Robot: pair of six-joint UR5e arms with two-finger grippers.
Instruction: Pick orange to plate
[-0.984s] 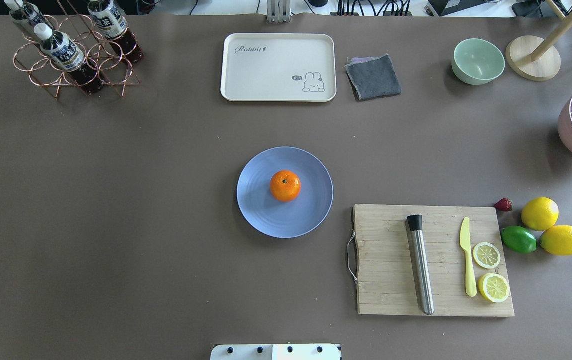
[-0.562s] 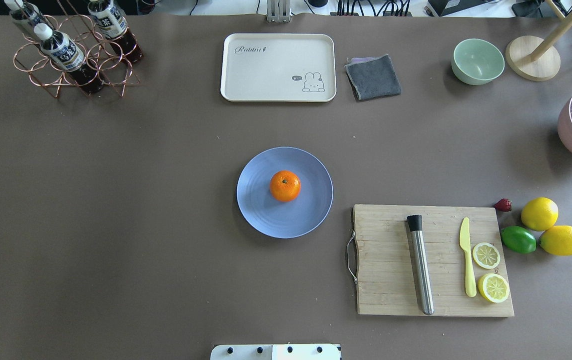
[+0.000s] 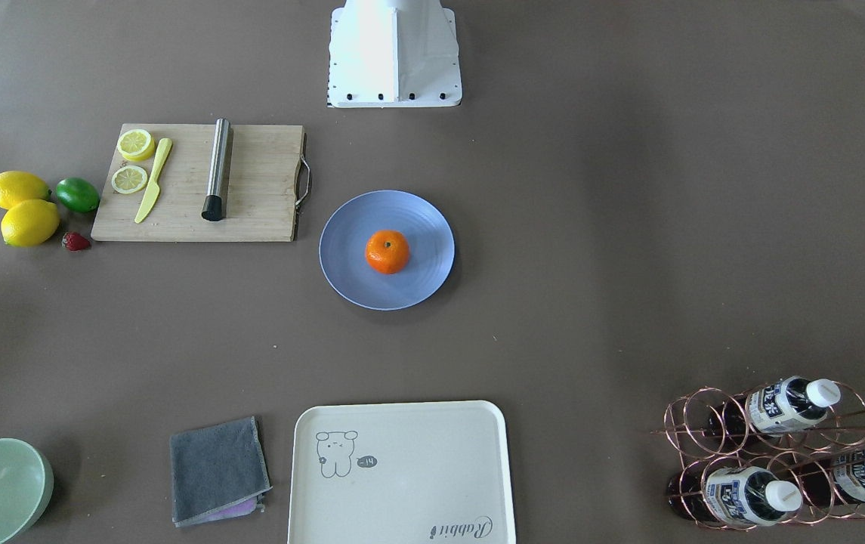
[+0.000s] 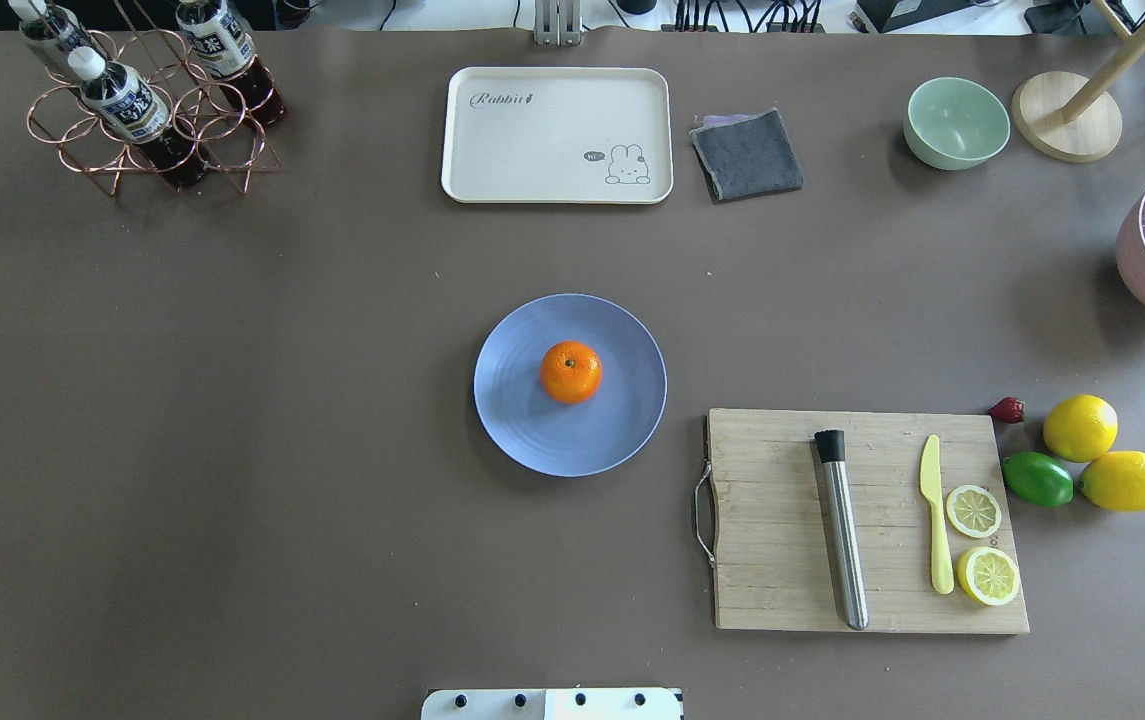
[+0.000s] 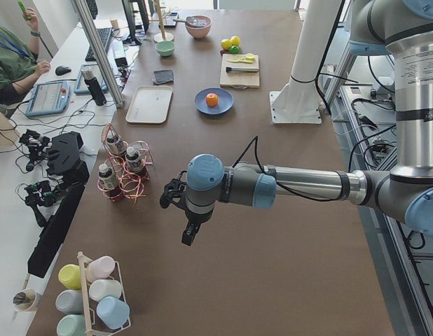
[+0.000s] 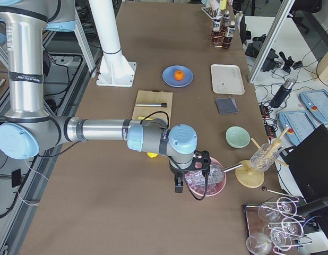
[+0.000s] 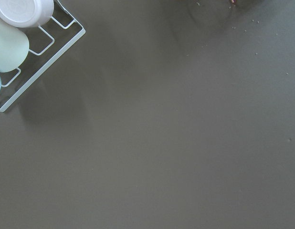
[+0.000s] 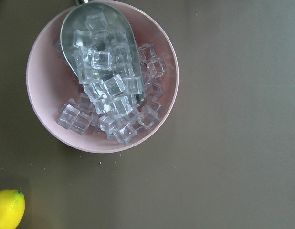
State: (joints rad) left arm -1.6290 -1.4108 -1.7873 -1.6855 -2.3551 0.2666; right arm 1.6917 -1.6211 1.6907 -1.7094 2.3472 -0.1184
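The orange [image 4: 571, 371] rests in the middle of the pale blue plate [image 4: 527, 430] at the table's centre, stem dot up; the front-facing view shows the same orange [image 3: 387, 251] on the plate [image 3: 421, 223]. No gripper is near it. My left gripper [image 5: 189, 234] hangs over bare table far toward the left end, seen only in the exterior left view. My right gripper [image 6: 178, 186] hangs beside the pink ice bowl [image 6: 206, 180] at the right end, seen only in the exterior right view. I cannot tell whether either is open or shut.
A cutting board [image 4: 782, 580] with a steel muddler [image 4: 844, 540], yellow knife and lemon slices lies right of the plate. Lemons [image 4: 1080, 427], a lime [image 4: 1038, 479] and a strawberry lie beyond it. Cream tray [image 4: 557, 135], grey cloth [image 4: 747, 153], mint bowl [image 4: 955, 122] and bottle rack [image 4: 142, 120] line the far edge.
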